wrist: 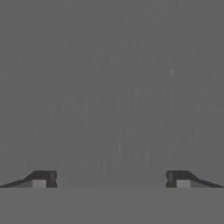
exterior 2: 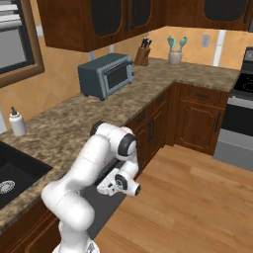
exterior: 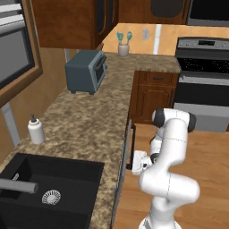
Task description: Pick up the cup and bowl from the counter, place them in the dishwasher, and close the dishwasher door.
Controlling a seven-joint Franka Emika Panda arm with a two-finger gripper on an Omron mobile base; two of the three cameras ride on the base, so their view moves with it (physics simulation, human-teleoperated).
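Dishwasher door (wrist: 112, 87) fills the front, jaws wide (empty).

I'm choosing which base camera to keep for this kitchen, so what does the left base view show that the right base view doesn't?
Left base view alone: the steel range with its full front, and the whole sink drain. Right base view alone: a knife block beside the utensil jar. Both: the grey toaster oven, the white soap bottle, the granite counter and the white arm bent low against the cabinet front.
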